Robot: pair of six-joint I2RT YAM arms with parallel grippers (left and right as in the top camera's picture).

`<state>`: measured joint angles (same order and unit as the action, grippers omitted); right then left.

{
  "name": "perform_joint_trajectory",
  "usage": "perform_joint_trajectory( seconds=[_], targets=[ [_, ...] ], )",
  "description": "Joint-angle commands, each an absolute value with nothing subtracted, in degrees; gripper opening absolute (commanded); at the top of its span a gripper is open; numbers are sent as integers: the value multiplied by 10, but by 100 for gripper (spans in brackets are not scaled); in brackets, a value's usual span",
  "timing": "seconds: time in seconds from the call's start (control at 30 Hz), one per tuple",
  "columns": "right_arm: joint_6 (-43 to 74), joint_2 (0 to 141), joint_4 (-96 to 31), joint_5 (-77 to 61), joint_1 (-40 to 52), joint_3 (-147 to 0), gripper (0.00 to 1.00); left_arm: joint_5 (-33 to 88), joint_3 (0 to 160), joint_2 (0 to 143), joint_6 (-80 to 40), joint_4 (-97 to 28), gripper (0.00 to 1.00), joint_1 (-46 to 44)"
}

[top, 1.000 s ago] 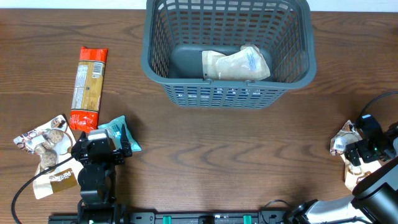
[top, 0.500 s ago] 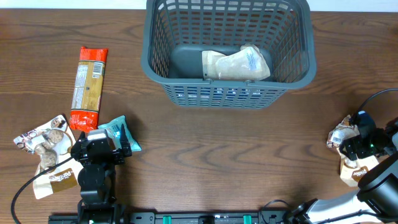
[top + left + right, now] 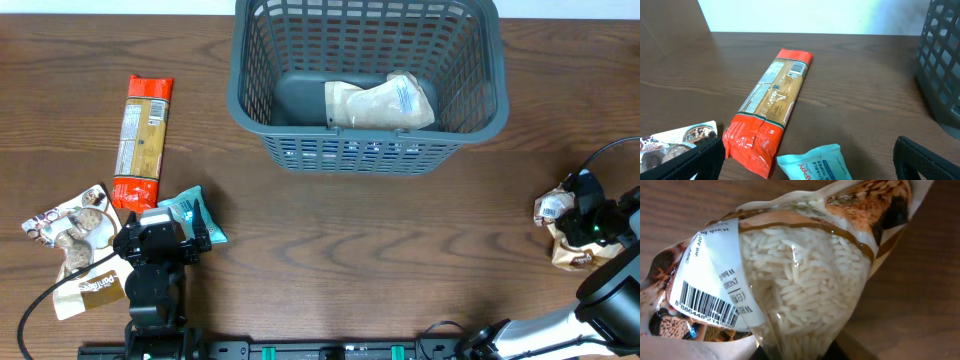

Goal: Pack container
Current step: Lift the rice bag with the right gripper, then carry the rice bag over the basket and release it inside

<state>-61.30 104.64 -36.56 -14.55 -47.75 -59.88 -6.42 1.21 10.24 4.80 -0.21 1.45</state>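
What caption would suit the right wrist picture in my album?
A bag of white rice, its barcode label showing, fills the frame against the wooden table.

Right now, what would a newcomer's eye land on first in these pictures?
The big dark grey container at the top middle of the overhead view, with one pale pouch lying inside. Next, the bag of white rice filling the right wrist view, gripped by the right gripper near the right edge. On the left lies a long orange pasta packet.
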Motion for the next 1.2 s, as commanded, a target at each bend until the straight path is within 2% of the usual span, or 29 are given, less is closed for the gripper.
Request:
perform_joint_trajectory(
  seconds=[0.0,0.27,0.7,0.87,1.0,1.17],
  targets=[
    [-585,1082,-365,-189,-465,-583,1,-72,3,103,55,-4,99,16],
    [-393,1062,-372,-278,-421,-675,1,-72,3,103,55,-4,99,16],
    [-135,983,-468,-298,-267,-1016,1,-71,3,103,55,-4,99,16],
    [-147,982,-532,-273,-173,-1143,1,-71,3,103,55,-4,99,16],
    [-255,982,-604,-239,-67,-1217,1,-71,3,103,55,-4,99,16],
    [-415,983,-665,-211,55,-1229,1,-71,3,103,55,-4,99,16]
  ],
)
